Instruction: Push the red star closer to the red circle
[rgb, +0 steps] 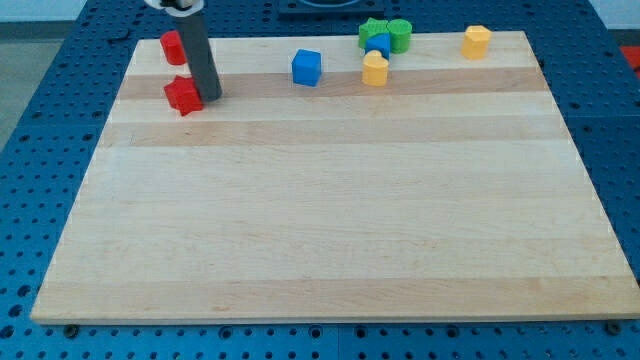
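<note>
The red star (183, 94) lies near the view's top left on the wooden board (330, 210). The red circle (173, 46) stands just above it at the board's top edge, partly hidden by the rod. My tip (211, 98) rests on the board right against the star's right side, below and to the right of the red circle.
A blue cube (306, 67) sits at the top middle. To its right are a green star (374, 32), a green round block (399, 34), a small blue block (378, 45) and a yellow block (375, 69). Another yellow block (476, 41) is at the top right.
</note>
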